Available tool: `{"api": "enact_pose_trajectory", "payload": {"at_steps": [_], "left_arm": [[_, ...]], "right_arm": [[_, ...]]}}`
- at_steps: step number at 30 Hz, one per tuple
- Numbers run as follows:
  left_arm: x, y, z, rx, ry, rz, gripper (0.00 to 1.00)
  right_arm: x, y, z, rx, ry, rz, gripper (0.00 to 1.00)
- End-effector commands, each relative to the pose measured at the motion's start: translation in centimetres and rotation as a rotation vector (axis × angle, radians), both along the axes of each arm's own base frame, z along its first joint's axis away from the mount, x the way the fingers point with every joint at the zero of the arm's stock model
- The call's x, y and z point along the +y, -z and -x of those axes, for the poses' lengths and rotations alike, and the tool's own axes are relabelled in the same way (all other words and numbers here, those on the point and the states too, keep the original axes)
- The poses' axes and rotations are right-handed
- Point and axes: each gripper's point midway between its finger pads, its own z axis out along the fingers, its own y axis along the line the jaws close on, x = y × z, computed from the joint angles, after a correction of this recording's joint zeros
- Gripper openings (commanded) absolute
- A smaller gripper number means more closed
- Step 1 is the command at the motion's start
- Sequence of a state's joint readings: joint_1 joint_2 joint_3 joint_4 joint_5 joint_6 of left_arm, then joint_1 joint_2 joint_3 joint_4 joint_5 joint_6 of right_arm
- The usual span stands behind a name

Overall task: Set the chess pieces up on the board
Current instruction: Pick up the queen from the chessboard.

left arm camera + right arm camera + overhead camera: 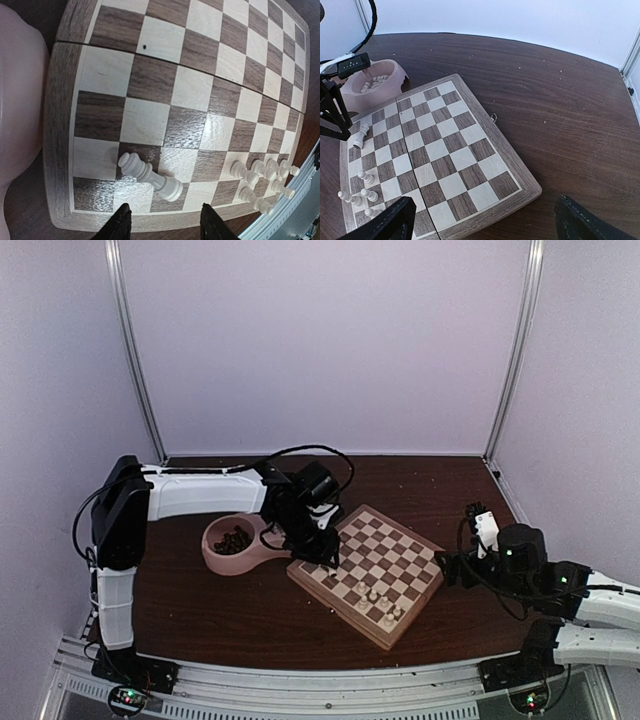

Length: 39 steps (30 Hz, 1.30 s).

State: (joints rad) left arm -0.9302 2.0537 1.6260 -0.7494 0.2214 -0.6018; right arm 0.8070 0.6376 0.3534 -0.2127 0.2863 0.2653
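Observation:
The board [392, 548] lies diagonally on the table in front of both arms. A cream-white chess piece [150, 175] lies toppled on its side on a square near the board's left corner, also seen in the right wrist view as the fallen piece [361, 136]. My left gripper [167, 226] hovers just over that piece, open, with nothing between its fingers. Several white pieces [265, 175] stand clustered near the board's near edge [376, 602]. My right gripper [487, 224] is wide open and empty above the board's right corner.
A pink double-bowl dish [222, 552] sits against the board's left side, with dark pieces in one bowl [235, 538] and cream pieces [372, 82] in the other. Bare dark wood table [560, 100] lies behind and to the right of the board.

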Motion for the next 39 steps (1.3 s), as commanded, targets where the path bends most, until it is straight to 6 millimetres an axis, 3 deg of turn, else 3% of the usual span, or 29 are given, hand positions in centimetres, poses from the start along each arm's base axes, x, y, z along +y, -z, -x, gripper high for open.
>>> {"api": "enact_pose_trajectory", "payload": {"at_steps": [1,9,17,26,32,39], "left_arm": [[0.1,1.0,-0.6,0.023,-0.046,-0.028,0.48],[-1.0,2.9,-1.9,0.044,-0.063,-0.052,0.48],[1.2,4.1,-3.0,-0.011,-0.098,-0.179,0.28],[2.2,3.5,-3.3,-0.067,-0.033,-0.259,0.18],[1.3,1.6,-3.1,-0.109,0.015,-0.200,0.06],[-0.2,-5.2,-2.7,-0.352,0.018,0.132,0.06]], "right_arm": [[0.0,-0.7,-0.1,-0.018,0.004,-0.016,1.00],[-0.1,-0.8,-0.1,-0.019,0.005,-0.018,1.00],[0.0,-0.8,-0.1,-0.021,0.002,-0.020,1.00],[0.0,-0.8,-0.1,-0.018,0.001,-0.018,1.00],[0.0,-0.7,-0.1,-0.017,0.001,-0.017,1.00],[0.1,-0.7,-0.2,-0.015,0.001,-0.015,1.00]]}}
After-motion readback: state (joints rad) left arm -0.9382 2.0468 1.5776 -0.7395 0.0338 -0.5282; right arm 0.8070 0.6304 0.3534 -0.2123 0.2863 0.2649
